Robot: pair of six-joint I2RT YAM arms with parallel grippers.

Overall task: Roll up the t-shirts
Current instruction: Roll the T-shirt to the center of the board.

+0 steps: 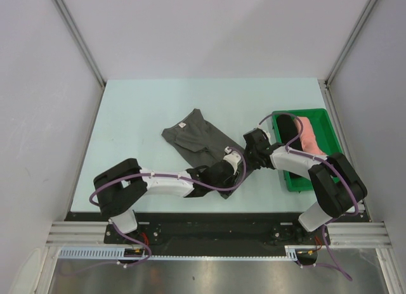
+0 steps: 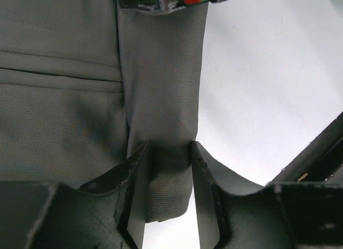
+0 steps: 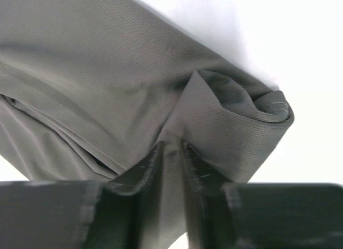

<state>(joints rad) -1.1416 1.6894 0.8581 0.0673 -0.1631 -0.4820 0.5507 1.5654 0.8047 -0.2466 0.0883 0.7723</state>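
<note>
Reaching in from the near edge, the left arm (image 1: 162,180) lies low across the desk (image 1: 127,116), and the right arm (image 1: 297,157) bends in from the other side to meet it. Both sets of jaws come together at the near right end of the charcoal grey t-shirt (image 1: 193,139). In the left wrist view, the left jaws are closing on a narrow folded strip of the grey cloth, one finger on each side and fabric filling the gap. In the right wrist view, the right jaws are slightly open at a ridge of the same shirt, with a small curl of cloth bunched just right of the fingers. Further out, the rest of the shirt lies spread flat mid-desk, angled away to the left, its white neck label (image 1: 183,125) showing at the far end. Off to the right sits the green tray (image 1: 317,111), holding the salmon pink t-shirt (image 1: 309,135) with the black t-shirt (image 1: 288,129) beside it on the left.
</note>
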